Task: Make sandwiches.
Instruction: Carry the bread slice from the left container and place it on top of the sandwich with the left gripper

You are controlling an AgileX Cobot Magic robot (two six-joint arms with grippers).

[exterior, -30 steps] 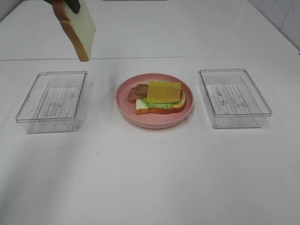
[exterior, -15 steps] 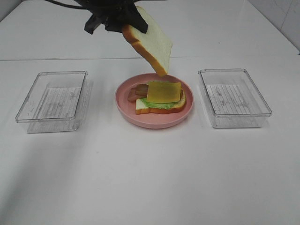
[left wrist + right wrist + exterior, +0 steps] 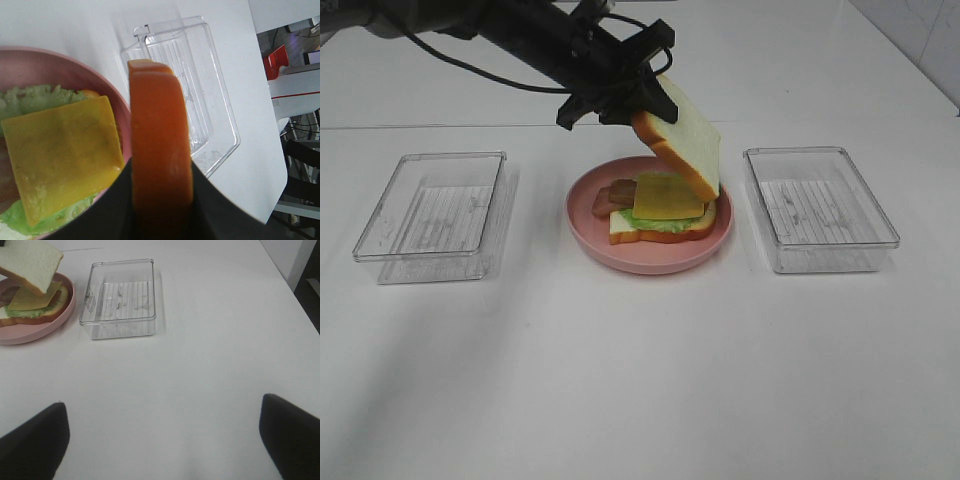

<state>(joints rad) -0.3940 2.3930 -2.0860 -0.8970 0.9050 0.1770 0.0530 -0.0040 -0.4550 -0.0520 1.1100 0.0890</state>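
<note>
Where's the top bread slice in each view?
Exterior high: bread slice, tilted, held by the left gripper over the pink plate.
Left wrist: crust edge-on, centre, between the fingers.
Right wrist: upper left corner.
Shared landmark: yellow cheese.

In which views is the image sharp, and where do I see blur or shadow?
Exterior high view: soft, even light, faint shadows beside the clear trays and pink plate. Left wrist view: the held bread slice fills the foreground, its crust slightly soft; the cheese square is clearer. Right wrist view: the table is sharp, while the right hand's fingers are dark, blurred shapes.
</note>
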